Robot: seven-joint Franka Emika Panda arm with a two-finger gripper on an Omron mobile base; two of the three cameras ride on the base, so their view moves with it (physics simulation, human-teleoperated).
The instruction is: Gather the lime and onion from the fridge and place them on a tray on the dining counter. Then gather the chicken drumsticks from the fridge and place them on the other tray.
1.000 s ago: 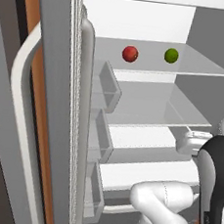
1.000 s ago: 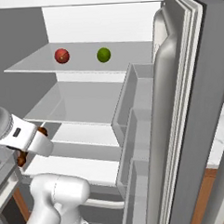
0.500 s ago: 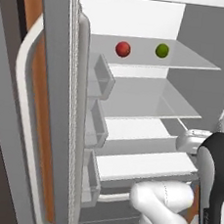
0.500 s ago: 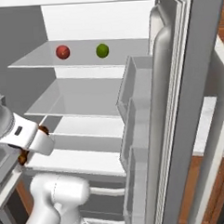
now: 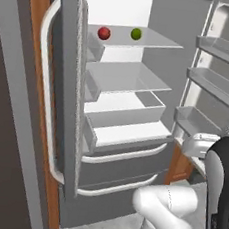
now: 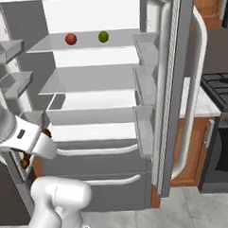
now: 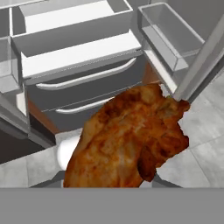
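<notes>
The fridge (image 5: 125,174) stands open ahead, with both doors swung wide. On its top shelf, side by side and a little apart, sit the dark-red onion (image 5: 103,33) (image 6: 71,39) and the green lime (image 5: 136,34) (image 6: 103,37). My gripper (image 6: 35,147) hangs low at the left, outside the fridge (image 6: 99,164), and is shut on a brown chicken drumstick (image 7: 131,135). Brown meat (image 6: 25,162) sticks out on both sides of the hand. The meat hides my fingertips in the hand view, with the fridge drawers (image 7: 83,87) behind it. The trays and the dining counter are out of view.
The left fridge door (image 5: 52,104) with its long white handle stands close on the left. The right door (image 6: 180,84) carries several bins. A dark stove (image 6: 219,89) and wooden cabinets stand past that door. Grey floor lies in front of the drawers.
The whole picture has shifted: the base has backed away from the fridge, which now shows down to its two drawers. My gripper still holds the drumstick.
</notes>
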